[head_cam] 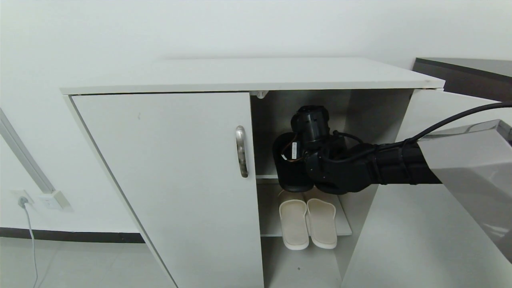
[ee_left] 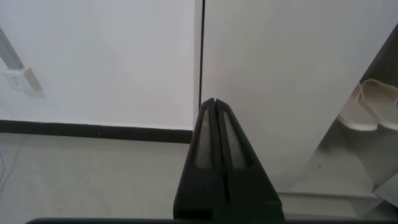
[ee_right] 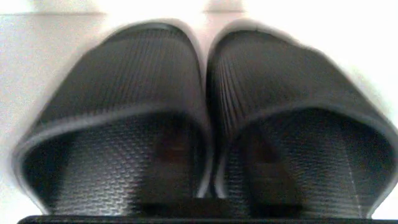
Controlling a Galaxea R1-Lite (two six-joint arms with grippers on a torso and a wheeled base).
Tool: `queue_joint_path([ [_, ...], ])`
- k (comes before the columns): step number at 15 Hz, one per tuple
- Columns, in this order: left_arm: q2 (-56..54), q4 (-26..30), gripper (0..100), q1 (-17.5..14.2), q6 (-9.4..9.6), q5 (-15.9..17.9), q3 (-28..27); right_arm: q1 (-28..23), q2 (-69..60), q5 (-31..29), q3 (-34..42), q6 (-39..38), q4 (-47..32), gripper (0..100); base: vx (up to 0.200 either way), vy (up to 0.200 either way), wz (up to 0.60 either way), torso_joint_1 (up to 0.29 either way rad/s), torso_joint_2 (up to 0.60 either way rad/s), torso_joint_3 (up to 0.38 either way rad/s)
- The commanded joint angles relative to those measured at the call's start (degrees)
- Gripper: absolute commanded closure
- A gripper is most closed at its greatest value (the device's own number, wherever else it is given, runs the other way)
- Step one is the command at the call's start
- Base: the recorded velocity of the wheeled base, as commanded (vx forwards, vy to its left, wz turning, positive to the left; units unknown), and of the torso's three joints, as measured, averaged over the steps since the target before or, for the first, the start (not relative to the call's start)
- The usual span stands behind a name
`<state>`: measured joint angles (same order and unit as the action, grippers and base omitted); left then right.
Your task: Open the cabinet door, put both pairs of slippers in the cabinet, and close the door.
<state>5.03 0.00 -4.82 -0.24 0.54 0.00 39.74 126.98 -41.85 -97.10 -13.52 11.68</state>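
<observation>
White cabinet [head_cam: 160, 180]; inside it, plain cream slippers [head_cam: 294, 224] sit below black slippers [ee_right: 149, 93] with ribbed straps and dimpled footbeds.

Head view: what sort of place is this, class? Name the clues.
Probably an indoor room, perhaps a home entryway: a white cabinet against a plain wall, cream slippers on its shelf, a wall socket near the floor.
</observation>
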Motion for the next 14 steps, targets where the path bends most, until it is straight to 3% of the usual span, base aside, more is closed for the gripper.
queue_joint_path([
  [1,0.06,0.00,100,-0.02,-0.02,-0.01,0.00,0.16,-0.41,-0.07,1.12,-0.02,0.01,0,0.000,0.000,0.00,0.000,0.00,0.000],
  [9,0.06,0.00,100,-0.02,-0.02,-0.01,0.00,3.59,-10.61,-0.51,12.11,-1.25,1.59,0,0.000,0.000,0.00,0.000,0.00,0.000],
  [14,0.06,0.00,100,-0.02,-0.02,-0.01,0.00,8.95,-22.48,-0.34,31.97,-2.04,9.06,0,0.000,0.000,0.00,0.000,0.00,0.000],
])
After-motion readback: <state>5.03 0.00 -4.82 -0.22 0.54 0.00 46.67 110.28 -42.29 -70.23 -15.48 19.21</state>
